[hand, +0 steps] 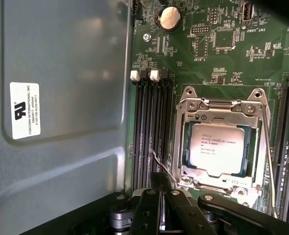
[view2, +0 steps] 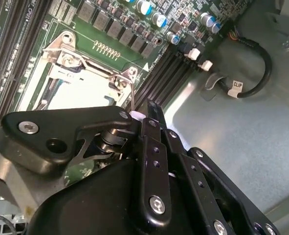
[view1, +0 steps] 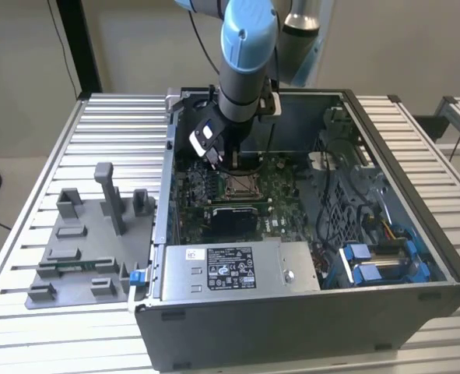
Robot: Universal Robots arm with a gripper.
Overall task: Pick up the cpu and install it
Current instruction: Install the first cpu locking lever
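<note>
The cpu (hand: 217, 147), a small square chip with a pale silver top, lies seated in the metal-framed socket (hand: 221, 105) on the green motherboard, with the frame down around its edges. In the second wrist view the socket (view2: 68, 61) shows as a bright patch. My gripper (hand: 160, 180) hovers just beside the socket's corner, its black fingers pressed together and shut with nothing between them. A thin wire lever (hand: 161, 166) of the socket runs close past the fingertips. In the exterior view the gripper (view1: 214, 153) hangs inside the open computer case, right over the socket (view1: 241, 185).
Memory slots (hand: 151, 132) run alongside the socket next to the case's grey wall (hand: 61, 98). A black cable (view2: 261, 73) loops over the case floor. A grey power supply (view1: 237, 269) fills the case front. A grey fixture tray (view1: 89, 241) sits on the table at the exterior view's left.
</note>
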